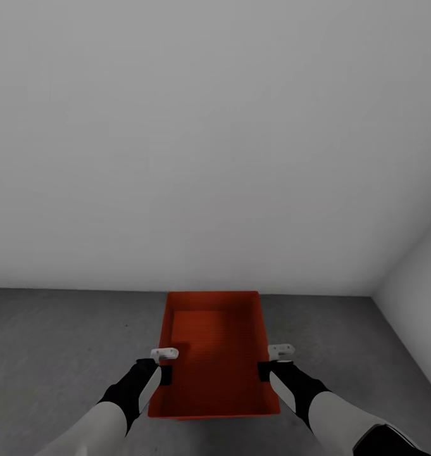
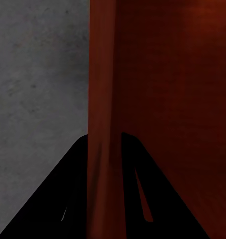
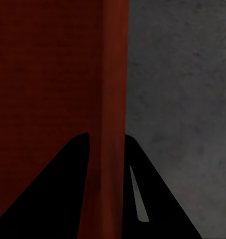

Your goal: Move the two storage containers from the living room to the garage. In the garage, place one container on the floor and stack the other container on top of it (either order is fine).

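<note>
A: Grip status?
B: Left gripper (image 1: 165,362) pinches the orange-red storage container's (image 1: 214,354) left wall, one finger (image 2: 68,199) on each face; right gripper (image 1: 273,361) clamps the right wall likewise.
A: Contents?
B: Nothing in it; ribbed base bare.
A: Location?
B: Over the grey concrete floor (image 1: 63,335), close to the plain white wall (image 1: 209,139); can't tell whether it touches the floor.

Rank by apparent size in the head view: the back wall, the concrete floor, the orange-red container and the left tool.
1. Back wall, largest by far.
2. Concrete floor.
3. Orange-red container.
4. Left tool, smallest; the right tool looks about the same size. Each straddles a side wall of the container.
</note>
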Available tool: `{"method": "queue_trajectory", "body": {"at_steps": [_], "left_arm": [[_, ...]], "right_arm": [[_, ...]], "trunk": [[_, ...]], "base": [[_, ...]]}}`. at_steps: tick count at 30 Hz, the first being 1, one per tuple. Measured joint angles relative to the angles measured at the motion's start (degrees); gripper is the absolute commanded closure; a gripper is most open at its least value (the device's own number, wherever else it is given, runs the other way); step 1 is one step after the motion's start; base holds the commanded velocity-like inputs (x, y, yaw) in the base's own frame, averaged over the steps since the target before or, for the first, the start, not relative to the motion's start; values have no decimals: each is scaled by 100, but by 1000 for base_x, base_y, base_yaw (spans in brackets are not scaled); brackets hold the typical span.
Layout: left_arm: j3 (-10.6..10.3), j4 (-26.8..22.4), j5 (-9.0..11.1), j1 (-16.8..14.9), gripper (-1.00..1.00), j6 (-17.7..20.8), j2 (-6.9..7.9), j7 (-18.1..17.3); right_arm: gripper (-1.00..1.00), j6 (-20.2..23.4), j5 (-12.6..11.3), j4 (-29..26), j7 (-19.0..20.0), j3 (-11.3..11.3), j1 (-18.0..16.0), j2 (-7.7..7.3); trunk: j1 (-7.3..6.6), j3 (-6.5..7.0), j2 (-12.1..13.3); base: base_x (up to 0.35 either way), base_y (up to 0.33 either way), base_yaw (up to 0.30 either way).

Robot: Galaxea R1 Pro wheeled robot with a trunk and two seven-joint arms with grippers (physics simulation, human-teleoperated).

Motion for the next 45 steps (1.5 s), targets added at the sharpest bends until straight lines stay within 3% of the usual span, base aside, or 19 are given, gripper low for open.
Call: {"method": "queue_trajectory", "body": {"at_steps": [4,17,42,45], "left_arm": [[-7,-1,12,1,100,-2,1,5],[-25,2,50,-1,100,-25,-15,38],[-28,3,54,-1,100,-24,-13,39],[-26,2,51,-1,100,-27,-15,38]], "right_arm": [[100,1,2,-2,0,0,-1,-1],[100,-1,-45,-30,4,43,1,-30],[100,-1,-45,-28,4,42,1,-28],[100,0,-45,-33,5,43,1,-31]], "trunk": [[88,-72,-161],[89,-73,-162],[637,-521,-1164],[638,-522,-1165]], "base": [[0,0,212],[0,0,50],[0,0,0],[0,0,0]]}}
